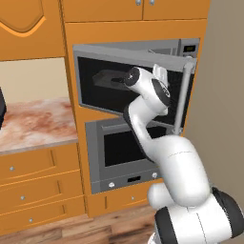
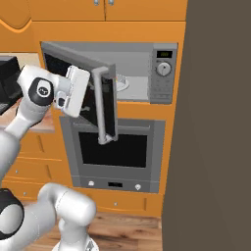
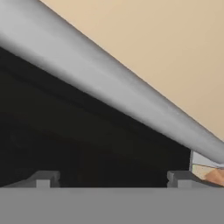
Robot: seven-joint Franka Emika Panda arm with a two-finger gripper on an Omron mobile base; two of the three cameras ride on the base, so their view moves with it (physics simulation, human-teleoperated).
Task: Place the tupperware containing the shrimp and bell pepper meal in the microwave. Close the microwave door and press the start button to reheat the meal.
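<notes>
The gripper [image 3: 111, 177] has its two dark fingertips [image 3: 43, 178] spread wide, holding nothing, right up against the dark glass of the microwave door [image 2: 100, 100]. The door stands partly open, its vertical bar handle [image 2: 104, 105] at the free edge. Behind it, the microwave [image 2: 147, 73] shows its white turntable [image 2: 122, 84].

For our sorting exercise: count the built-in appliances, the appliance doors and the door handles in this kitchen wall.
Built-in appliances: 2 (microwave, oven)
Doors: 2 (microwave door, oven door)
Door handles: 2 (vertical bar, horizontal bar)
Total: 6
</notes>
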